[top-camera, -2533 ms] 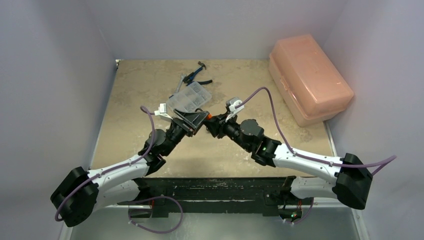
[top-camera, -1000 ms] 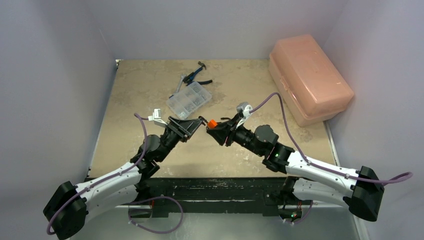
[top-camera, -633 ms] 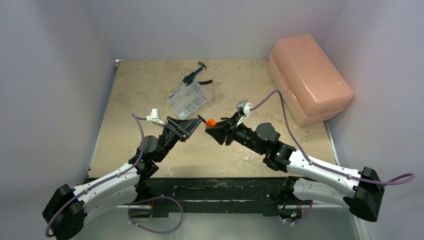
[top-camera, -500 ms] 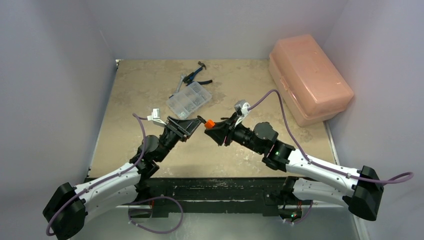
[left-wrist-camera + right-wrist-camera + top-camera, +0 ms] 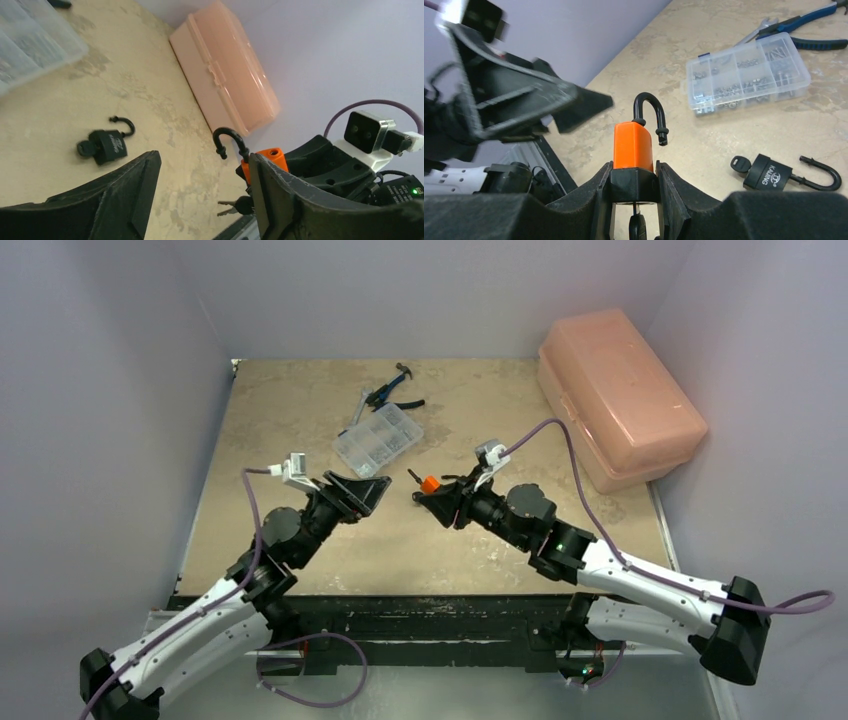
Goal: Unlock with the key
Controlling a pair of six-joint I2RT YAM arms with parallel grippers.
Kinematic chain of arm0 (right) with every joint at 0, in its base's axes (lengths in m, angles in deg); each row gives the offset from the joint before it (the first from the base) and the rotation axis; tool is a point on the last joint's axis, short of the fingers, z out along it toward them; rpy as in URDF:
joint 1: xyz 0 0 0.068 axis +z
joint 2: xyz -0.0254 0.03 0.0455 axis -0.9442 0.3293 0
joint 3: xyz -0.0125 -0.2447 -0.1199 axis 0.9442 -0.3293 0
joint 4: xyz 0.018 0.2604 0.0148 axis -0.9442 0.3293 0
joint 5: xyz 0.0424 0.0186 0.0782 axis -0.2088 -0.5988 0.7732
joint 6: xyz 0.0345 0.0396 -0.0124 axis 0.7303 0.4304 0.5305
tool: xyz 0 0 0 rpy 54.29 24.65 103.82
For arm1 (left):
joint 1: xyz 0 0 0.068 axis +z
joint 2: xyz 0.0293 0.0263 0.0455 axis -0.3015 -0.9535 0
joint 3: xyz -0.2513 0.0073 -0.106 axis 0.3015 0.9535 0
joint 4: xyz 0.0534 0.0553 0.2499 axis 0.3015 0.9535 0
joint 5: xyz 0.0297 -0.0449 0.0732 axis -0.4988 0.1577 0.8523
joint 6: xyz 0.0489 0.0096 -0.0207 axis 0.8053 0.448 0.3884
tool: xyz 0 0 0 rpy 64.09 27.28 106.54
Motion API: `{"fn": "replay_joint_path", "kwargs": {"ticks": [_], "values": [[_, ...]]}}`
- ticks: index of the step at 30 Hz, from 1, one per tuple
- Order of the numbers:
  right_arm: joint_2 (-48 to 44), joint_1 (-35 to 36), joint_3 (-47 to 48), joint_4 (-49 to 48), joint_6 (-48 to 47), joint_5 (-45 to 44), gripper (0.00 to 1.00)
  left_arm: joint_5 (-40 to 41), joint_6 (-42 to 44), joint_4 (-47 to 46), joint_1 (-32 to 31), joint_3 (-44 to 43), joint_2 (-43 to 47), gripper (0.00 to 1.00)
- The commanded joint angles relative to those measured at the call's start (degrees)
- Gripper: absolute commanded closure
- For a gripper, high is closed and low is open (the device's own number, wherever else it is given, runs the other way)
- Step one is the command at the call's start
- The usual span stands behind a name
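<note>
The orange padlock (image 5: 634,147) sits clamped in my right tool (image 5: 634,176) above the counter (image 5: 300,410), shackle swung free, key (image 5: 231,205) hanging beneath. I judge the unlocking done; next I'd lower it gently. My left tool (image 5: 203,159) gapes empty alongside. The clear organizer (image 5: 377,439) holds small hardware; the pink case (image 5: 620,395) is shut.

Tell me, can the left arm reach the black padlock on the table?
Probably yes: the left gripper is open and empty, and the black padlock lies on bare table just ahead, nothing in between.
</note>
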Motion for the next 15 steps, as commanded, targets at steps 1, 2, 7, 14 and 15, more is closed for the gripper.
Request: {"fn": "replay_joint_path", "kwargs": {"ticks": [1,2,7,14,15], "values": [[0.03,-0.44,3.61,0.42,0.87,-0.36,1.0,7.13,20.45,22.37,0.05,-10.27,5.07,0.24],[1.12,-1.18,3.45,0.43,1.74,2.23,1.0,7.99,23.81,24.96,0.08,-11.91,5.84,0.17],[8.45,-9.23,2.5,-3.25,9.19,19.55,1.0,11.54,37.7,33.7,0.06,-18.02,7.34,0.01],[18.37,-11.05,3.21,-11.49,16.41,27.28,1.0,15.31,43.53,39.08,0.07,-19.48,6.81,0.01],[19.9,-11.05,3.46,-13.47,17.77,28.47,1.0,15.36,43.67,38.84,0.06,-19.45,6.92,0.01]]}}
